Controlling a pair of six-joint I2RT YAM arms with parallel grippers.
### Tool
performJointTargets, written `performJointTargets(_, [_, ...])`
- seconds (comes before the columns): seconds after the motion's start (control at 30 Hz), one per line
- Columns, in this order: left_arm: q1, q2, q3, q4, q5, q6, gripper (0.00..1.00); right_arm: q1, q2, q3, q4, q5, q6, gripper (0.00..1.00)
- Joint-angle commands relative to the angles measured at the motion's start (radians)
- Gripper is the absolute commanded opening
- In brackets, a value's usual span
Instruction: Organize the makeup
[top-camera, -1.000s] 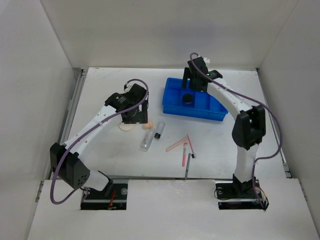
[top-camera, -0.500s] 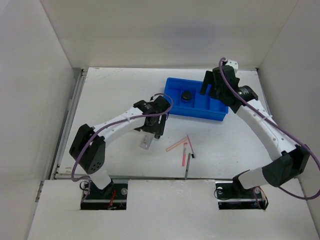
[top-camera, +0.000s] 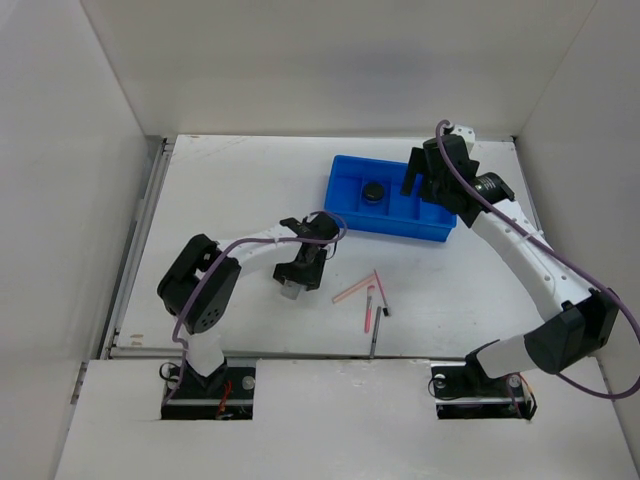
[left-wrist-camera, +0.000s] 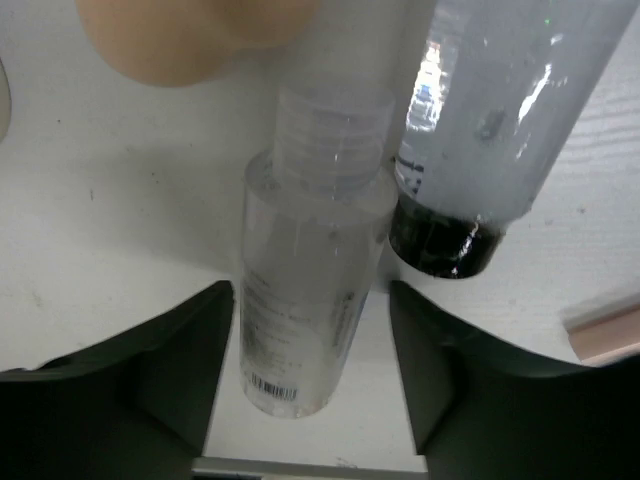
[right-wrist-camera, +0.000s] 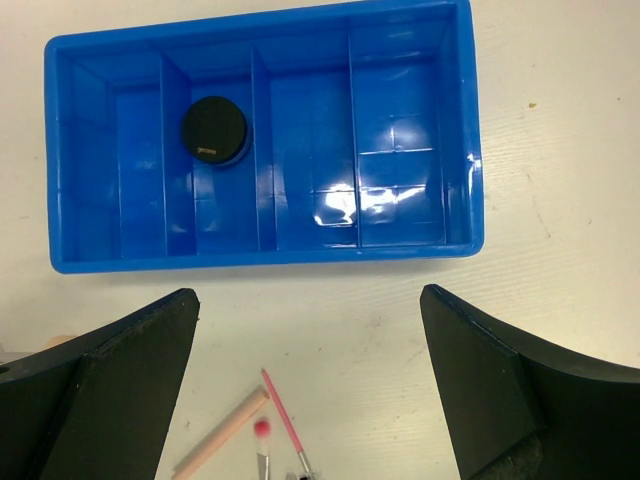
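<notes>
the left jaws are hanging low over the desk (top-camera: 230, 180). they are standing open, one on each side of the clear tube (left-wrist-camera: 300, 320), and are not visibly pressing it. the clear tube is lying flat on the desk, with its length running between the jaws. in the left wrist view, the peach egg sponge (left-wrist-camera: 165, 35) is lying at the tube's far end; whether the two are touching cannot be told. the dark-capped vial (left-wrist-camera: 490, 120) is lying just beside the tube on the right of that view, with its cap pointing toward the camera and sitting close to the tube's neck. further right, the thin pink and black pencils (top-camera: 367, 312) are lying loose on the desk, apart from the blue tray (right-wrist-camera: 260, 258). the tray is sitting toward the back of the desk. the round black jar (right-wrist-camera: 214, 130) is resting inside the tray, in the second compartment from the left in the right wrist view. the right jaws are hovering above the desk near the tray, spread wide and gripping nothing.
</notes>
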Motion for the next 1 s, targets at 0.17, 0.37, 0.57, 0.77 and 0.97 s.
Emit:
performJointTargets(0.17, [0.009,-0.022,-0.019,0.025,-0.081,-0.034,0.27,0.002,-0.019,0.003,0.002,0.028,0.007,0.98])
performJointTargets(0.37, [-0.005,-0.198,0.005,-0.095,-0.09,-0.019,0.08,0.002,-0.019,0.003,0.002,0.028,0.007,0.98])
performJointTargets(0.57, [-0.015,-0.295,0.187,-0.21,-0.042,0.023,0.0,0.002,-0.039,-0.006,0.002,0.028,0.026,0.98])
performJointTargets(0.77, [-0.015,-0.032,0.6,-0.251,-0.021,0.116,0.0,-0.007,-0.094,-0.017,0.002,0.009,0.035,0.98])
performJointTargets(0.97, [0.069,0.231,0.989,-0.256,0.073,0.139,0.0,-0.017,-0.166,-0.017,-0.053,0.051,0.044,0.99])
